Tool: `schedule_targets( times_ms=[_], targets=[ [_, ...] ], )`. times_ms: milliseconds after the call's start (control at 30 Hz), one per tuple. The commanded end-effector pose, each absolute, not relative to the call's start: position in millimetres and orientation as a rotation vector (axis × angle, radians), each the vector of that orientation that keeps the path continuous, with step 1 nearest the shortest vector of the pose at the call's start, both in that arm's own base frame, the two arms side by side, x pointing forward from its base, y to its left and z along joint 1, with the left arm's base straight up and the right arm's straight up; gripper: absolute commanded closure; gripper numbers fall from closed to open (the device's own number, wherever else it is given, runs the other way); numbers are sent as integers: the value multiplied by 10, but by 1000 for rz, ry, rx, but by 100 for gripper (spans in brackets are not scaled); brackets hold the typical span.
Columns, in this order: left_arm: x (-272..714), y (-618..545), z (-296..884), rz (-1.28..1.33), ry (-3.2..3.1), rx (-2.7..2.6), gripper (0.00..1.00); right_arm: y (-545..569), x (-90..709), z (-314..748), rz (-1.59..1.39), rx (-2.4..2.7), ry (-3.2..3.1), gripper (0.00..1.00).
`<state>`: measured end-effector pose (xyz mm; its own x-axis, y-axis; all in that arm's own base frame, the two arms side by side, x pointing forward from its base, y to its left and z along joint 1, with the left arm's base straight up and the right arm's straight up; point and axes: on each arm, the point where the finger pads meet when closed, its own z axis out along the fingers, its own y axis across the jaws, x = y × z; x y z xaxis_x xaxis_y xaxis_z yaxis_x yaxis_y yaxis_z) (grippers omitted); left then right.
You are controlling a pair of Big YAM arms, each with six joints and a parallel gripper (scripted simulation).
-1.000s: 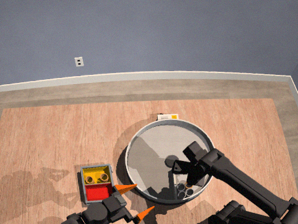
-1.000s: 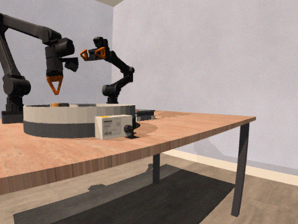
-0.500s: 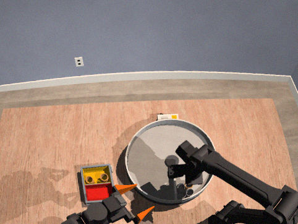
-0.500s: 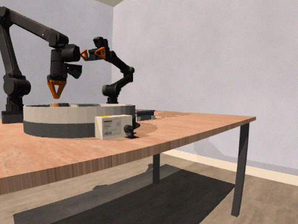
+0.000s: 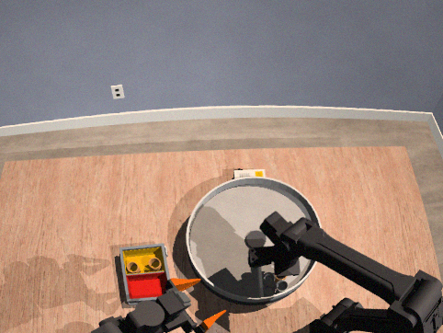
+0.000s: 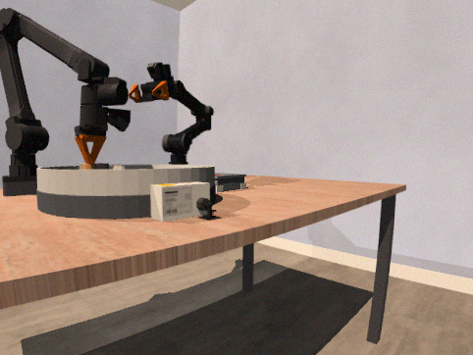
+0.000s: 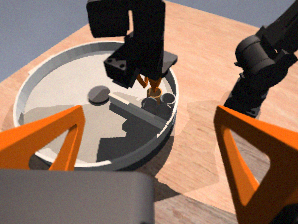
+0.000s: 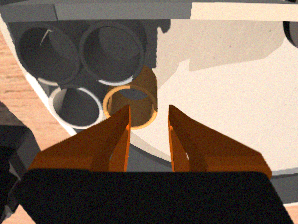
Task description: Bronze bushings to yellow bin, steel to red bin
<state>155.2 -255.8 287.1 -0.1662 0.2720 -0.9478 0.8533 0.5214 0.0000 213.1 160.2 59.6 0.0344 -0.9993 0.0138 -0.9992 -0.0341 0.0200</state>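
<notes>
- Left gripper (image 5: pixel 212 295) (image 6: pixel 146 91) (image 7: pixel 149 107) nearest, spread wide, holding nothing.
- Just beyond its fingers: yellow bin (image 5: pixel 142 253), two bronze bushings inside; red bin (image 5: pixel 144 289) on the near side, no bushings visible.
- Wall outlet (image 5: pixel 118 91), one, far beyond left gripper on blue-grey wall (image 5: pixel 207 55).
- Turntable (image 5: pixel 192 230) (image 6: pixel 123 182) (image 7: pixel 19 107) under right gripper; raised rim and divider bar (image 7: pixel 140 110) (image 8: pixel 120 11) near its fingers.
- White box (image 5: pixel 249 174) (image 6: pixel 172 202), one, outside rim, well apart from right gripper.
- Right gripper (image 6: pixel 88 166) (image 7: pixel 154 90) (image 8: pixel 150 106) points down, partly open, narrow gap, nothing gripped.
- One bronze bushing (image 7: pixel 154 93) (image 8: pixel 106 106) at its fingertips; three grey ring-shaped pieces beside that.
- Wood tabletop (image 5: pixel 69 207) (image 6: pixel 294 196) beneath both grippers; plank floor (image 5: pixel 161 133) beyond.

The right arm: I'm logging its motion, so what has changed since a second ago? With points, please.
The black right arm's orange-fingered gripper (image 6: pixel 88 166) (image 8: pixel 150 111) has come down to the bronze bushing (image 8: pixel 131 120) on the grey turntable (image 5: pixel 221 202) (image 6: pixel 123 181). No grasp shows. The left gripper (image 5: pixel 213 295) and two bushings in the yellow bin (image 5: pixel 143 254) stayed put.
</notes>
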Motion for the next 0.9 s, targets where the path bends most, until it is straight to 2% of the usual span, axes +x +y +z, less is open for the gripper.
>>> schedule_targets(
  times_ms=[0, 333, 400, 600, 667, 733, 867],
  targets=[
    [1550, -2546, 2997, -686, 1703, 953, 0, 1622, 2209, 536, 1, 2262, -2172, 71],
    [1548, -2543, 2987, -684, 1707, 955, 0, 1623, 2195, 409, 0, 2260, -2171, 71],
    [1548, -2543, 2987, -685, 1707, 955, 0, 1688, 2279, 482, 6, 2277, -2187, 86],
    [1551, -2553, 3016, -690, 1695, 950, 0, 1667, 2241, 486, 7, 2279, -2189, 95],
    [1551, -2553, 3016, -690, 1695, 950, 0, 1667, 2241, 486, 7, 2279, -2189, 95],
    [1551, -2553, 3016, -690, 1695, 950, 0, 1689, 2265, 566, 10, 2290, -2199, 100],
    [1551, -2553, 3016, -690, 1695, 950, 0, 1723, 2308, 818, 13, 2298, -2207, 100]
  ],
)
